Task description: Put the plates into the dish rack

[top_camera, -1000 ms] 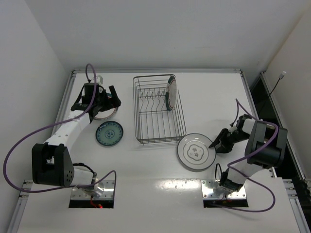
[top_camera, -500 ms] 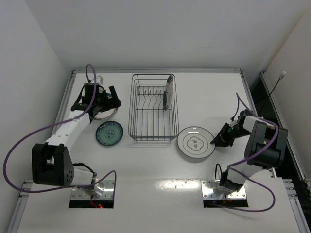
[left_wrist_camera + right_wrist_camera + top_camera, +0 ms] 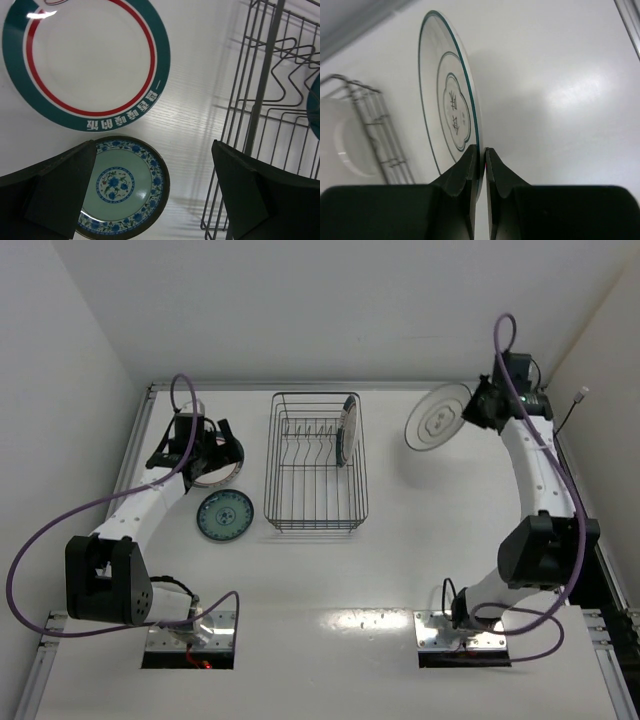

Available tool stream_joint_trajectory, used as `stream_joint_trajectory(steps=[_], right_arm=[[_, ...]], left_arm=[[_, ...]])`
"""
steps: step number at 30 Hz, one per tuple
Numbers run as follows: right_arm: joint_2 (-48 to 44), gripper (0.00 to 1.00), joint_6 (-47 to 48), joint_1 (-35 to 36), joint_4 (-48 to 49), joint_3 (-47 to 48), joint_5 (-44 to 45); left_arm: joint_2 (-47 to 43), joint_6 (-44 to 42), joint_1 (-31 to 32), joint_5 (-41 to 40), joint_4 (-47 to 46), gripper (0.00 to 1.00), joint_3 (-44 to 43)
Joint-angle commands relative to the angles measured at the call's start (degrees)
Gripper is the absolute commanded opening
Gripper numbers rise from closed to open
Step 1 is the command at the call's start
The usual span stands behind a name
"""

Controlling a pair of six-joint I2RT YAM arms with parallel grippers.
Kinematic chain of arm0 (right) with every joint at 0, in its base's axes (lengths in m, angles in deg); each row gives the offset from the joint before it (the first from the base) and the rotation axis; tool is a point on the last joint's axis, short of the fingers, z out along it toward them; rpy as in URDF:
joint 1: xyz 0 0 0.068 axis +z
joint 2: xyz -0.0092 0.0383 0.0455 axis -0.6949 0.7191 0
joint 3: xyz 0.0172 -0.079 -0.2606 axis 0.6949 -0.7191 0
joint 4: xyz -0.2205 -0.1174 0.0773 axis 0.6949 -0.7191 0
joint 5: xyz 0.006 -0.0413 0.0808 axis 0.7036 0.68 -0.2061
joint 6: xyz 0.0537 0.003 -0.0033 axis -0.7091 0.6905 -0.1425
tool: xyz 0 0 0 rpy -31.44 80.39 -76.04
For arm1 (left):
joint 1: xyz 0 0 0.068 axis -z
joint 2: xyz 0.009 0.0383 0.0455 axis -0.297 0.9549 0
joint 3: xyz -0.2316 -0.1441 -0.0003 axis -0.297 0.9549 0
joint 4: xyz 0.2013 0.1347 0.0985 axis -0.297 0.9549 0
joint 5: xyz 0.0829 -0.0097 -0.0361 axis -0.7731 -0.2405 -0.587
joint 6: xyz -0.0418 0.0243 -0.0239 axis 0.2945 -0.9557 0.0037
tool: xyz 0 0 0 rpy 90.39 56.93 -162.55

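Hovering at far left, the left gripper (image 3: 225, 443) has its fingers spread wide above a ringed-rim plate (image 3: 85, 60) that lies flat, with the teal plate (image 3: 225, 514) just beside it. At centre, the dish rack (image 3: 315, 465) holds a second ringed plate (image 3: 347, 430) upright. At far right, the right gripper (image 3: 481, 159) pinches the rim of the flower plate (image 3: 451, 107), held on edge.

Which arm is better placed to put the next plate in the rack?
Right. The right tool is shut on the rim of the white plate, lifted off the table right of the rack. The left tool is open over the ringed plate and the blue plate, gripping nothing.
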Motion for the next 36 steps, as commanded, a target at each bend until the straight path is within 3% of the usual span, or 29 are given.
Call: stream_joint_trajectory(steps=[1,5,13,18,27,36], right_arm=[[-3.47,0.0,-2.39,10.65,-3.39,10.65,13.7],[0.83,0.0,-2.39,21.8,-7.87,21.63,23.88],[7.68,0.0,-0.12,35.0,-11.84,39.11,35.42],[18.49,0.0,1.74,40.73,-16.49,50.02,41.14],[27.03,0.0,7.62,45.74,-14.92,53.47,51.68],[31.85,0.0,17.11,51.63,-6.66,50.48,63.54]], left_arm=[[-2.43,1.02,-0.47,-4.45,1.31,1.0,-2.27],[-2.43,1.55,-0.47,-5.85,1.84,1.0,-2.27],[-3.48,2.07,-0.47,-7.52,2.37,1.0,-2.27],[-3.49,2.07,-0.47,-8.66,2.9,1.0,-2.27],[-3.49,3.92,-0.47,-13.06,5.18,1.0,-3.32],[-3.49,4.44,-0.47,-14.12,5.71,1.0,-3.84]])
